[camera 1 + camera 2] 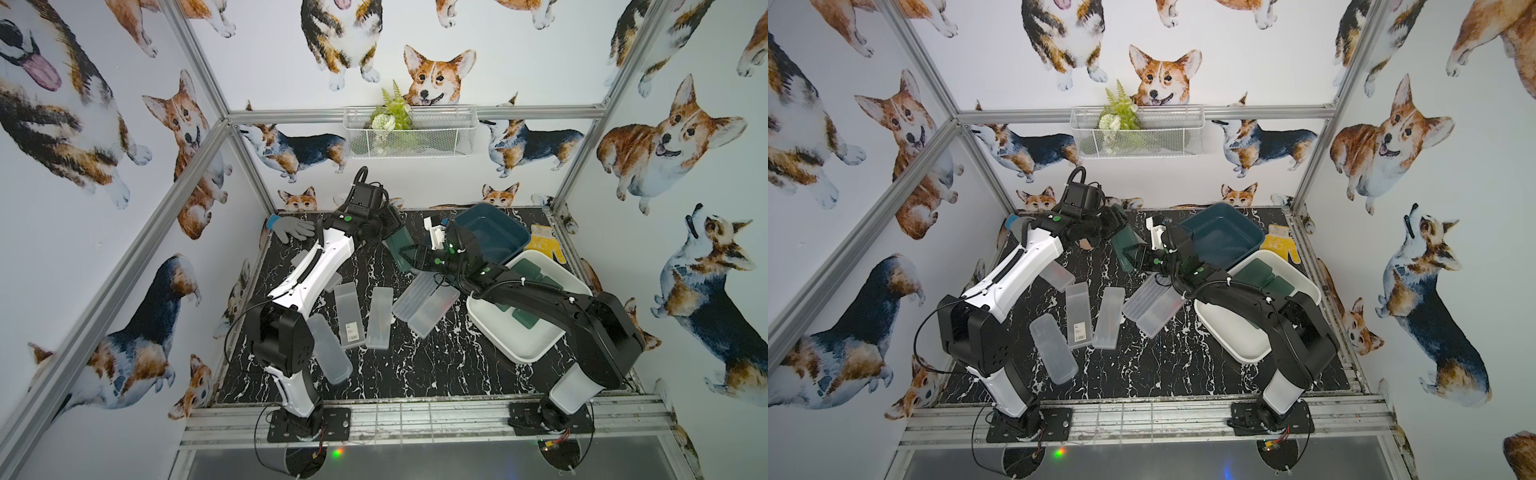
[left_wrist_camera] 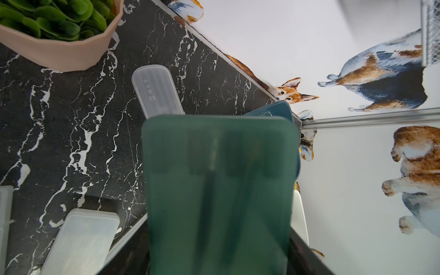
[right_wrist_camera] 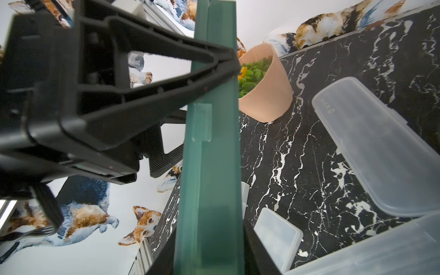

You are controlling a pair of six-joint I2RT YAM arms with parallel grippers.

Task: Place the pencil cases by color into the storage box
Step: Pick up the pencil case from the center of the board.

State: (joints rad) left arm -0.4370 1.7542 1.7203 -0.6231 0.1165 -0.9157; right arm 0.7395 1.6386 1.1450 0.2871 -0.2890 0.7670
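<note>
1. Now the left gripper (image 1: 394, 232) is clamped on the dark green pencil case (image 2: 216, 190), aloft over the table's (image 1: 415, 365) far middle.
2. Right gripper (image 1: 409, 257) straddles it too — clamped or loose, cannot tell.

Seen in both top views from high over the front edge of the black marble table (image 1: 415, 374), looking steeply down toward the back wall (image 1: 540, 75); distant and wide, taking in the whole table, the left arm (image 1: 307, 270) and the right arm (image 1: 536, 299), almost identically. Seen from the left wrist very close, along the broad face of a dark green pencil case (image 2: 219, 190) filling the middle, out toward a wall corner. Seen from the right wrist equally close, along that case's narrow edge, toward the peach pot (image 3: 269, 95). Shared by both wrist views: the case, the pot, frosted pencil cases (image 3: 381, 147), marble.
</note>
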